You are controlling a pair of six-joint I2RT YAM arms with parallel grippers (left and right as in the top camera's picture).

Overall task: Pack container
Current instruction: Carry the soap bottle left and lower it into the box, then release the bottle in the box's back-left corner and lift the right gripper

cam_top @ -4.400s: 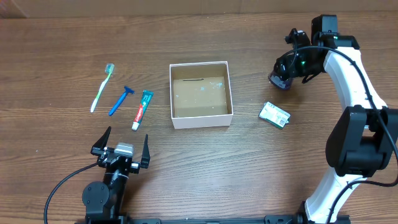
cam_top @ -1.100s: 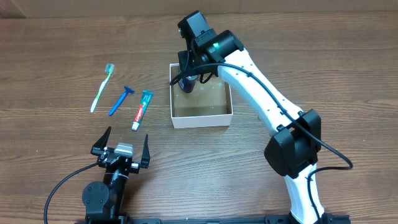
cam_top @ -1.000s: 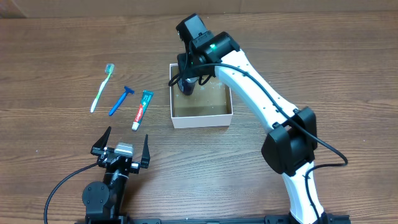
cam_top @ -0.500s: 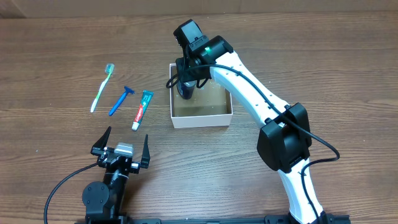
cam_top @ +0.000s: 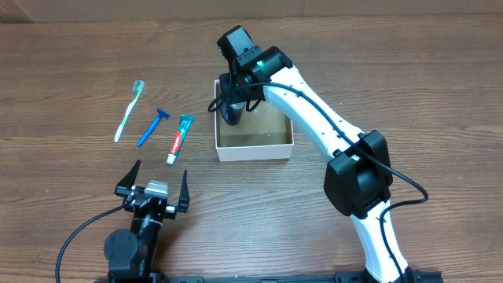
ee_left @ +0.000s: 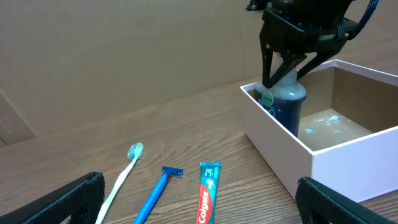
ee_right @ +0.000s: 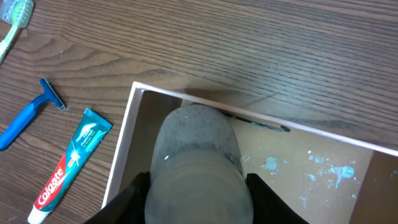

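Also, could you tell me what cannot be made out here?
- The bottle's base: hidden by the container's wall in the left wrist view, by the right gripper overhead.
- Right gripper's hold: right wrist view, fingers cut off by the bottom edge; pressing the bottle or apart, unclear.
- The bottle's label: too small in the left wrist view.

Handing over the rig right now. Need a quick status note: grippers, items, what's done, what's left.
Left gripper: open, empty, parked near the front table edge.
Right gripper: closed on the dark blue bottle, held upright in the far-left corner of the container.
Done: bottle is inside the container, not yet released.
Left: release the bottle, then probably pack the toothbrush, razor and toothpaste, all lying on the table left of the container.
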